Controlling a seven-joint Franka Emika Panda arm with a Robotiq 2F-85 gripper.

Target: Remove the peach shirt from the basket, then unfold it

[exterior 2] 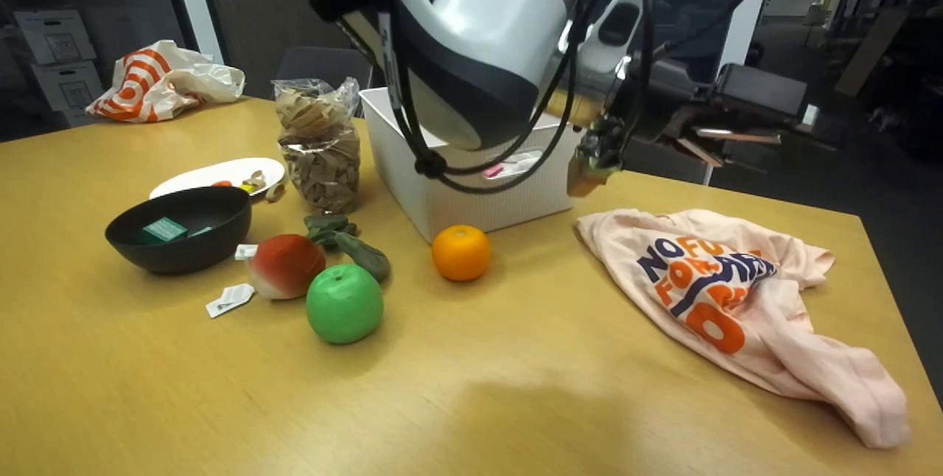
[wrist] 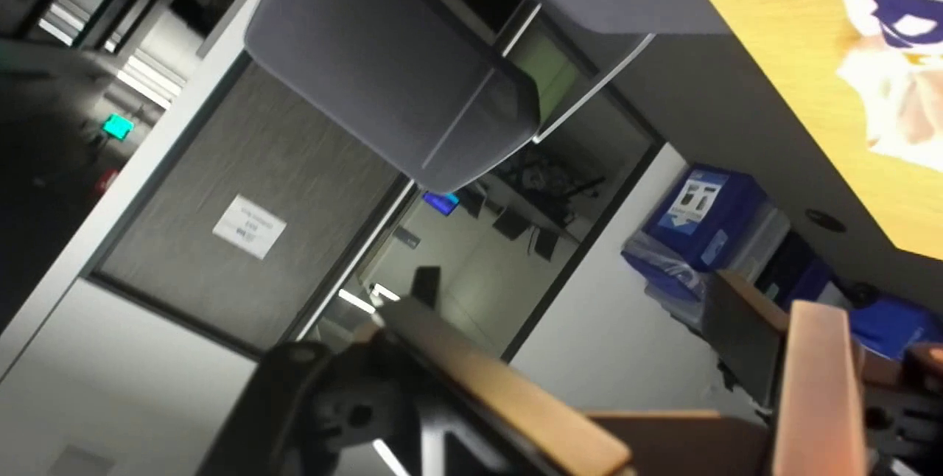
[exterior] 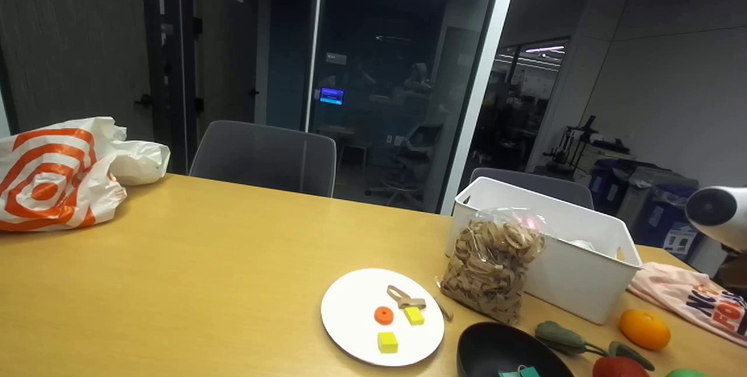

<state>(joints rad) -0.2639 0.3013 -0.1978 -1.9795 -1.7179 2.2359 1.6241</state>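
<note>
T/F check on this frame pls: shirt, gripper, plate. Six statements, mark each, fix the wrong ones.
1. The peach shirt lies on the table, outside the white basket. True.
2. The gripper is open. True.
3. The gripper rests on the shirt. False: it is raised, apart from the shirt.
4. The shirt is spread out flat. False: it lies rumpled, with folds in the cloth.
5. Two yellow blocks sit on the white plate. True.
6. The plate holds nothing but those blocks. False: a round orange piece and a brown strip are on it too.
</note>
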